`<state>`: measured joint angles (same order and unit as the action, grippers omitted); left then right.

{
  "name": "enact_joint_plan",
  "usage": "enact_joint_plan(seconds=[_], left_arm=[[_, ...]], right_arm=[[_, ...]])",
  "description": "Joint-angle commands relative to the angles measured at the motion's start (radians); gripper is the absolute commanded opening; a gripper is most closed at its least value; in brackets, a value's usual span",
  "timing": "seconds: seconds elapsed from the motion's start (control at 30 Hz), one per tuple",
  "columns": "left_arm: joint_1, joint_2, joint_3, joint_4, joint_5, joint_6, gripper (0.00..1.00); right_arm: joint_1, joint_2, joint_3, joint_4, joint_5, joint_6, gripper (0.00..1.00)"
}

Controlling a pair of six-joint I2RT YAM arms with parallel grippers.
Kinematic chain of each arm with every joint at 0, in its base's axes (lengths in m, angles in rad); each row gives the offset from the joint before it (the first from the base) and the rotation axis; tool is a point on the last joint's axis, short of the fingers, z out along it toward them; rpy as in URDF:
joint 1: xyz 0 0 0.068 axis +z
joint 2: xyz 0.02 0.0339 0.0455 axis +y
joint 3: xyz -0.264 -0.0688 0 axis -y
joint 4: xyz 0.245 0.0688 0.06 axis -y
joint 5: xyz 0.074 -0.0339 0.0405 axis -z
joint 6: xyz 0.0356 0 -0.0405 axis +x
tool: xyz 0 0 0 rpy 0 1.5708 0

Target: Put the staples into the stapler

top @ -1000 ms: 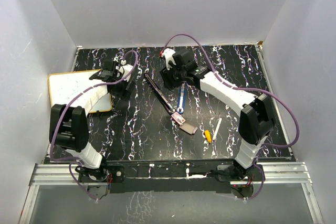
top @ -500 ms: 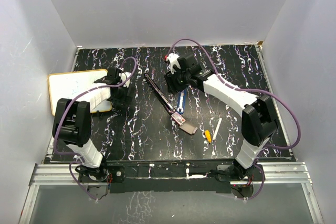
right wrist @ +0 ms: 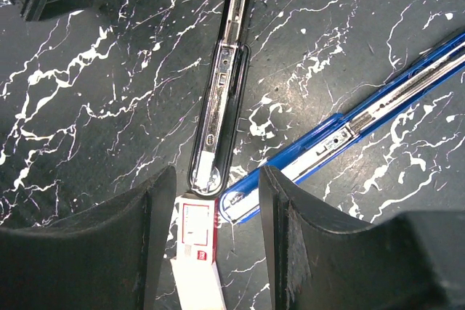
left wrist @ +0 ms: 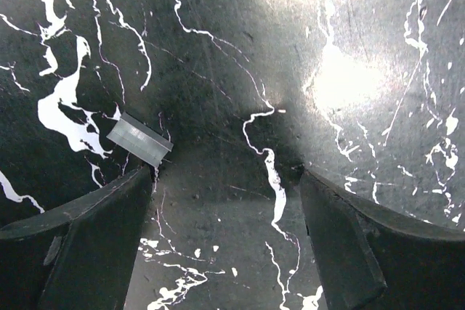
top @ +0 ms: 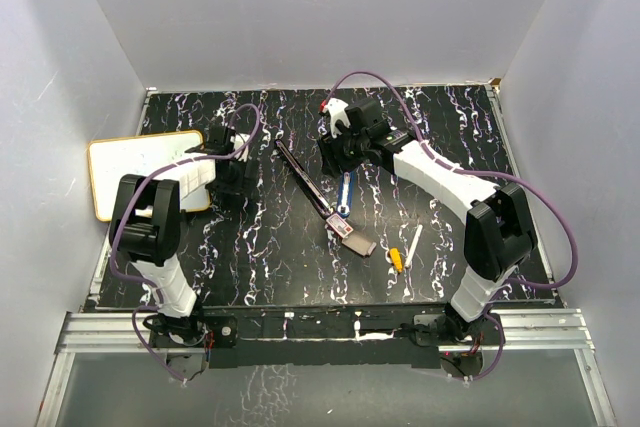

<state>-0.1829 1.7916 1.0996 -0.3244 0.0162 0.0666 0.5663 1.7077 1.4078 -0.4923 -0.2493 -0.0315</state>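
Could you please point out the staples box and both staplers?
staples box (right wrist: 197, 231): right wrist view, red-and-white top.
black stapler (right wrist: 220, 107): right wrist view, open metal channel.
blue stapler (right wrist: 347, 131): right wrist view, metal channel.

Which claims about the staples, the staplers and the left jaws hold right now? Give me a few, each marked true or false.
1. A loose staple strip lies on the table beside the left arm's jaws. True.
2. The left arm's jaws are shut on that strip. False: they stand open with nothing between them.
3. The black stapler lies opened out flat. True.
4. The staples box sits on the whiteboard. False: it lies on the table, at the ends of the black stapler and the blue stapler.
5. The pen lies between the two staplers. False: the pen lies to the right of the box, apart from both.
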Motion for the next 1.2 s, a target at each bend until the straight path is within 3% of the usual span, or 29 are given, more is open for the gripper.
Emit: enact_joint_plan(seconds=[0.0,0.13,0.3,0.57,1.0,1.07,1.17], left_arm=[[0.013,0.019,-0.011,0.044,-0.051,-0.040,0.81],[0.014,0.047,-0.011,0.094,-0.086,-0.046,0.79],[0.016,0.089,0.005,0.130,-0.095,-0.027,0.70],[0.022,0.074,0.007,0.162,-0.129,-0.015,0.71],[0.024,0.065,-0.052,0.142,-0.066,-0.006,0.38],[0.024,0.061,-0.056,0.134,-0.067,0.002,0.37],[0.031,0.044,-0.067,0.122,-0.077,0.017,0.46]], right_arm=[[-0.008,-0.051,-0.003,0.053,-0.029,0.007,0.52],[-0.009,-0.051,-0.004,0.052,-0.039,0.009,0.52],[-0.012,-0.054,-0.013,0.053,-0.047,0.010,0.52],[-0.015,-0.058,-0.022,0.055,-0.068,0.011,0.52],[-0.018,-0.071,-0.024,0.055,-0.075,0.012,0.52],[-0.019,-0.071,-0.024,0.053,-0.076,0.013,0.52],[-0.019,-0.076,-0.028,0.054,-0.076,0.012,0.52]])
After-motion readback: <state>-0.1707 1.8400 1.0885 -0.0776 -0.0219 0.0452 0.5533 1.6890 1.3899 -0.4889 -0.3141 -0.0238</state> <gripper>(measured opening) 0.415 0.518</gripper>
